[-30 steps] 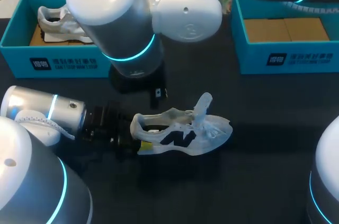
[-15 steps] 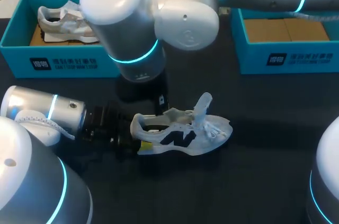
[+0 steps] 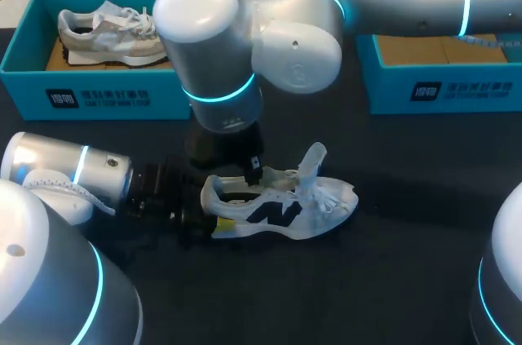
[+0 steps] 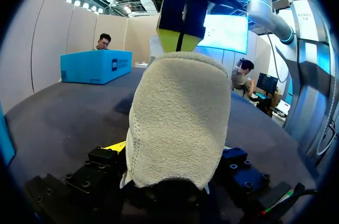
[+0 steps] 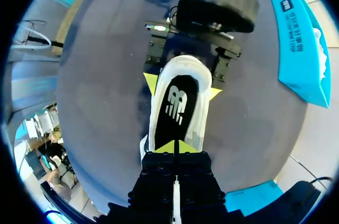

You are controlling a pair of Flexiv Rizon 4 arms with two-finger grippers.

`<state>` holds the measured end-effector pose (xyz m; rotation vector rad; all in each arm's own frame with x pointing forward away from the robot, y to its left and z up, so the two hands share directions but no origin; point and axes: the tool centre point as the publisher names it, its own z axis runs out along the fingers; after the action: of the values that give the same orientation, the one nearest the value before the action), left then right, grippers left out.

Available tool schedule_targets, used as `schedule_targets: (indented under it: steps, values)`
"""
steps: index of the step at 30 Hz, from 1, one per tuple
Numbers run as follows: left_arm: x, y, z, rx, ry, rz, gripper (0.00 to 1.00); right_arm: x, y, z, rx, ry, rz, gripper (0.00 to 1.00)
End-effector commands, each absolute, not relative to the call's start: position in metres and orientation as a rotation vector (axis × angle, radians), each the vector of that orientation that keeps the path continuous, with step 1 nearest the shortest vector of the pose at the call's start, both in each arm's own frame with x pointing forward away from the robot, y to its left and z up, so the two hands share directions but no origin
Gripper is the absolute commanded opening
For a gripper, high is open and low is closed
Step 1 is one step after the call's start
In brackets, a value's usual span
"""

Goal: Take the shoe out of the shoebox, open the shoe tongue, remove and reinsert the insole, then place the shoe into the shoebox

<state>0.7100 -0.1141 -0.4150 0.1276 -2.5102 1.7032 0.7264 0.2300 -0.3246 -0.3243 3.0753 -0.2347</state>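
A white shoe [image 3: 285, 210] with a dark side mark lies on the black table, tongue raised. My left gripper [image 3: 214, 213] is shut on its heel [image 4: 180, 113], with a yellow tip on each side of it in the right wrist view [image 5: 181, 89]. My right arm reaches in from the upper right. Its gripper [image 3: 254, 167] hangs shut just over the shoe's opening, tips together [image 5: 175, 147] above the black insole [image 5: 177, 107]. I see nothing held between them. The left wrist view shows those tips [image 4: 181, 38] right above the heel.
A blue shoebox [image 3: 81, 92] at the back left holds another pale shoe [image 3: 106, 31]. A second blue box [image 3: 440, 88] at the back right shows only a cardboard bottom. My right arm's big joint [image 3: 216, 43] hangs over the table's middle.
My right arm has swung to the right and its shut gripper has come down over the shoe's opening. The shoe and my left gripper have stayed put.
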Motion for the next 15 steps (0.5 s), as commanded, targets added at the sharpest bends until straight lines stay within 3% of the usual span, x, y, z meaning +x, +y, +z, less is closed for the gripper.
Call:
schedule_targets:
  steps: [1, 15]
  values:
    - [0.709, -0.114, -0.417, 0.128, -2.512, 1.7, 0.0, 0.732, 0.228, -0.34, -0.34, 3.096, -0.219, 0.0]
    - [0.709, -0.114, -0.417, 0.128, -2.512, 1.7, 0.0, 0.719, 0.213, -0.356, -0.311, 3.15, -0.235, 0.0]
